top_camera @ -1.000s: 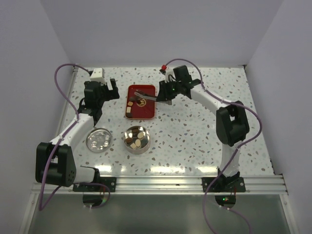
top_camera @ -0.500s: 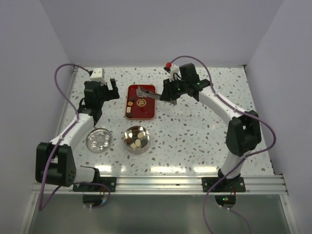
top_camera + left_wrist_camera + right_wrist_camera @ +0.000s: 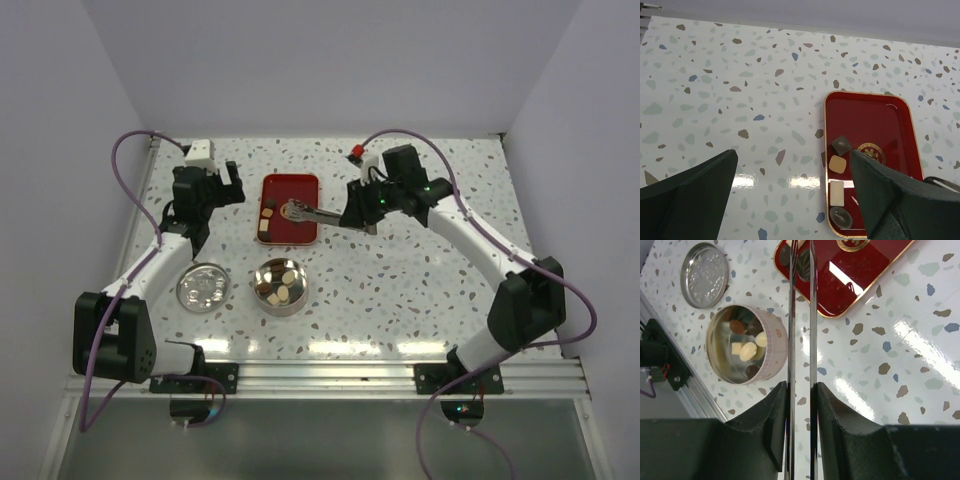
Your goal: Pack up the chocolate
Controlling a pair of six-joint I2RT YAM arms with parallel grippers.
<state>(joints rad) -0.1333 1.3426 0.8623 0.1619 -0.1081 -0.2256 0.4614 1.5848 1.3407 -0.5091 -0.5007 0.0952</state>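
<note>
Since the earlier frame my right arm has swung its elbow out toward 4 o'clock and pulled the wrist back. That has carried the tips of the tongs [image 3: 315, 212] from the far end of the red tray [image 3: 300, 185] to its middle. The left arm has not moved.

From the left in the top view, the left gripper [image 3: 208, 186] hangs with its jaws wide apart and nothing in them, just off the tray's left edge. The lid [image 3: 203, 288] lies flat at 6 o'clock from it. The chocolate [image 3: 265, 226] still to pack sits in a short column along the tray's left rim. The left wrist camera shows four pieces there, two dark and two cream. More pieces already lie in the tin [image 3: 285, 308], which stands at 6 o'clock from the tray, near it but not touching.

The right gripper [image 3: 348, 216] is clamped on the handle end of the tongs. Their long axis runs from 3 to 9 o'clock, and the blades are nearly together. The loose pieces lie between 8 and 9 o'clock from the tips, almost in line with the blades, and nearer to them than to the left gripper. I judge a short reach along that line is all it needs. I cannot tell whether the tips already pinch a piece.
</note>
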